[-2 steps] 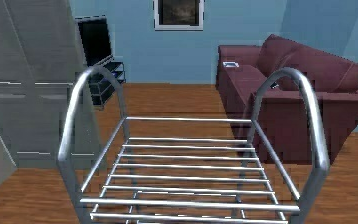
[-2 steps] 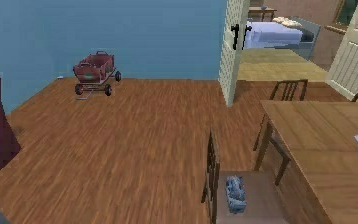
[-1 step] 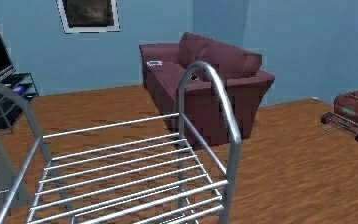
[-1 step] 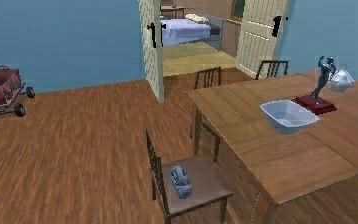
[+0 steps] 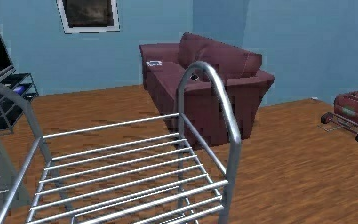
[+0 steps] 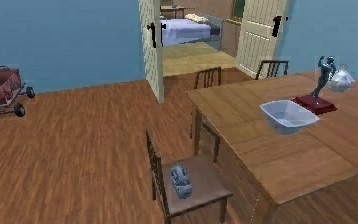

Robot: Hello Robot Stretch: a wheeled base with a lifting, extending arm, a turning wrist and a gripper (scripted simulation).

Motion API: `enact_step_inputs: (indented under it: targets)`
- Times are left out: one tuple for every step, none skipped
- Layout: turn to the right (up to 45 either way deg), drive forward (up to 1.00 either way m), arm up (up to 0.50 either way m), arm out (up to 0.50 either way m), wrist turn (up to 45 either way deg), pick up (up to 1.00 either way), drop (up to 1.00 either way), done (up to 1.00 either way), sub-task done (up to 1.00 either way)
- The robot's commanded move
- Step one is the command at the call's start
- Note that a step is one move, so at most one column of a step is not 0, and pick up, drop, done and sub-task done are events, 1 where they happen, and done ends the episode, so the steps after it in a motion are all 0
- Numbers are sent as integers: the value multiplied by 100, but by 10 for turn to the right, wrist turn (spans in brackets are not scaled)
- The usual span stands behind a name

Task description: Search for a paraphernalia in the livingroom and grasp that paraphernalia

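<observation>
Two big pieces dominate: the wooden table [image 6: 287, 140] in the arm side view and the maroon sofa [image 5: 207, 80] ahead in the forward view. A metal tube frame [image 5: 127, 160] stands low and close in front, between robot and sofa. One chair [image 6: 187, 190] sits just beside the table's near edge, with two more chair backs at its far side. A red toy wagon [image 6: 5, 90] is on the floor, well apart from the table.

Risks: driving straight ahead would likely strike the frame. "Paraphernalia" is a vague word, so the wrong thing could get grasped. A reach toward the chair seat may catch the chair back or the table edge.

Containers: a white bowl [image 6: 289, 116] is on the table, near a statuette [image 6: 322, 80] on a dark red base. No contents made out in the bowl. The wagon's load is unclear.

Paraphernalia: not settled. Best guesses are a small blue-grey thing [image 6: 181, 181] lying on the chair seat, or a small white thing [image 5: 152, 64] on the sofa seat.

Claw: state cannot be told.
</observation>
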Motion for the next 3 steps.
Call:
enact_step_inputs:
  targets:
    - [0, 0, 2, 0, 0, 0, 0, 0, 0]
    - [0, 0, 0, 40, 0, 0, 0, 0, 0]
    - [0, 0, 0, 0, 450, 0, 0, 0, 0]
